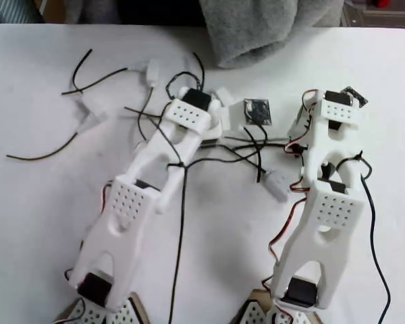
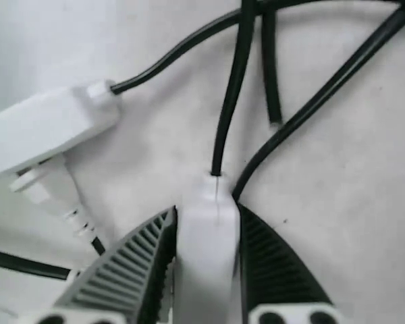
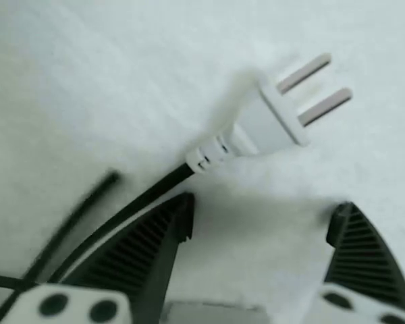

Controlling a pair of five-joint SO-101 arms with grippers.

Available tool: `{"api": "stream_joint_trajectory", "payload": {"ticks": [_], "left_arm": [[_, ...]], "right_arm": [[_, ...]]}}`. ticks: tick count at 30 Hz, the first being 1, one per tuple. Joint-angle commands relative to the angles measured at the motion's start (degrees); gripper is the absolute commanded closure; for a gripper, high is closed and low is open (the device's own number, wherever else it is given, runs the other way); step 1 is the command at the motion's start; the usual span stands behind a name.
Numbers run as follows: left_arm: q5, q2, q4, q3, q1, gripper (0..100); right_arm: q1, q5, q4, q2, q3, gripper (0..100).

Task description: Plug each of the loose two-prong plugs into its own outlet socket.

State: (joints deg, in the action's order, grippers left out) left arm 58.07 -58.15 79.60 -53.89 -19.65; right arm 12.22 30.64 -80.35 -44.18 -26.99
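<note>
The left end effector [image 2: 208, 219] is pinching a white moulded piece [image 2: 206, 260] at the end of a black cord [image 2: 231, 101]. Its ribbed pads are pressing on both flanks, so the cord is trailing straight out ahead. Gripping it across the sides is probably keeping it square for mating, but its face is hidden, so I cannot tell whether it is a plug or a socket. Just beside it a white socket block [image 2: 47, 128] is lying on the surface [image 2: 337, 202] with a second plug [image 2: 44, 190] touching it; whether that plug is seated is unclear. The right end effector [image 3: 264, 202] is sitting low at the surface, spread wide near a two-prong plug [image 3: 270, 128], which is lying flat on the surface, apart from both pads, with its prongs [image 3: 317, 88] pointing away. That wide spread is likely leaving room to close across the plug's body. The high view is adding the layout. The left arm [image 1: 142, 182] is stretching toward the far middle into a tangle of cords, and the right arm [image 1: 327, 202] is standing to its right. A white block [image 1: 277, 183] is lying between them, nearer the right arm. More white cord ends [image 1: 88, 116] are sitting well apart at the far left, and a grey cloth [image 1: 256, 27] is lying at the far edge. The wrist views, in turn, are showing the grips, which the arms are covering from above.
</note>
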Motion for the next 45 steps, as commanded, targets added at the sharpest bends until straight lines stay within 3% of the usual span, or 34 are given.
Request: {"api": "stream_joint_trajectory", "payload": {"ticks": [1,10,18,26,28,35,45], "left_arm": [[0.18,2.51,4.84,-8.88,3.74,98],[0.35,1.98,14.42,-22.07,6.37,98],[0.44,1.89,17.32,-16.53,5.49,98],[0.44,1.89,17.85,-20.22,10.33,98],[0.35,2.51,21.19,-20.31,11.12,98],[-1.58,2.59,22.95,-14.07,9.01,98],[-8.53,1.89,22.15,-20.92,6.37,98]], "right_arm": [[-0.22,-0.53,1.63,0.04,-0.35,67.3],[-0.66,-0.53,1.63,0.04,-0.35,67.3],[-0.66,-0.53,1.63,0.04,-0.35,67.3],[-0.66,-0.53,1.63,0.04,-0.35,67.3],[-0.66,-0.53,1.63,0.04,-0.35,67.3],[-1.19,-0.79,1.63,0.04,-0.35,67.3],[-4.09,-15.74,-0.22,0.66,-0.44,67.3]]}}
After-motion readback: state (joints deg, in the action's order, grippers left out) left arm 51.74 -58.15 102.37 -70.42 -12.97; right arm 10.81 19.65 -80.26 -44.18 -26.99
